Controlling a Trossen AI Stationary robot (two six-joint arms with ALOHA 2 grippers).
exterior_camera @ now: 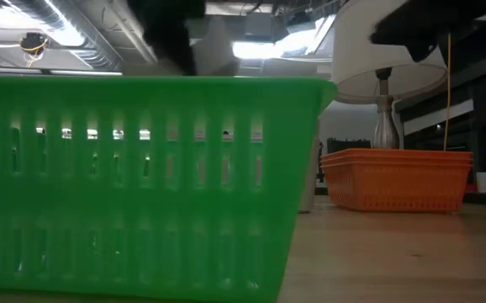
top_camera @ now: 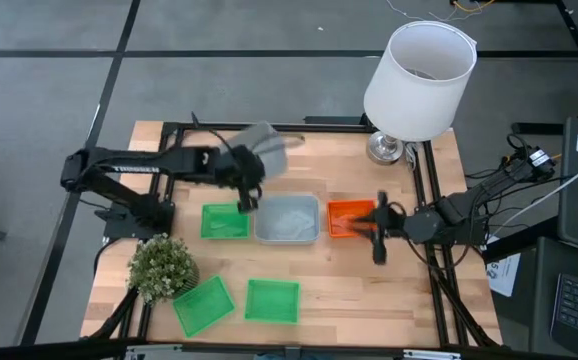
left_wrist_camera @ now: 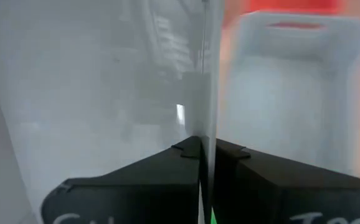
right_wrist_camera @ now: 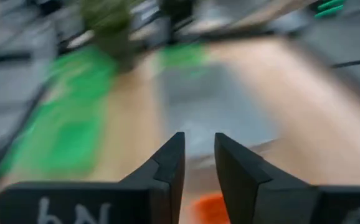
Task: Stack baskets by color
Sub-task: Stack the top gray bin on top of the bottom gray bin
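Two grey baskets here: one (top_camera: 288,220) sits mid-table, the other (top_camera: 265,150) is up in the air just behind it, pinched by its wall in the left gripper (top_camera: 250,196). Right of the resting grey one is an orange basket (top_camera: 350,218), with the right gripper (top_camera: 378,231) over it, fingers slightly apart, holding nothing.

Two dark arms, black wedge-shaped fingers (right_wrist_camera: 167,168)

light: even, bright overhead | low view: ceiling lights (exterior_camera: 268,49) glare | high view: held grey basket (top_camera: 266,150) smeared | right wrist: heavy motion blur | left wrist: soft, washed-out, out of focus
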